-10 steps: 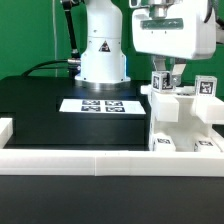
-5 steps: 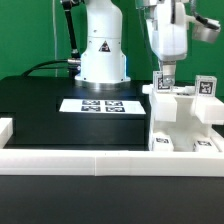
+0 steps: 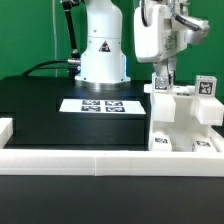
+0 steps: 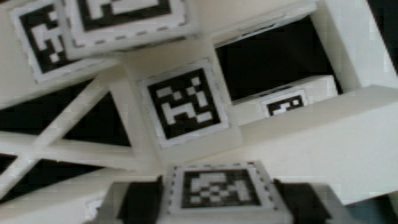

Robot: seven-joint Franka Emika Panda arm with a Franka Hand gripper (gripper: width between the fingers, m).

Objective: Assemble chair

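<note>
Gripper working at the white blocky plastic chair

It is pinching a small tagged white post atop the chair — fingers pressing its sides, right of the marker board.

Chair is showing all white, blocky plastic, with small black-and-white square tags on its faces. Wrist view is showing the same white parts carrying pixel-pattern tags, black squares on white, against dark gaps. Marker board is reading white with black tag prints. Table is showing black. Low rail across the front is showing plain white. Arm base is showing white with a black triangle mark; black cable behind. Gripper is showing dark fingers under a white-grey body.
</note>
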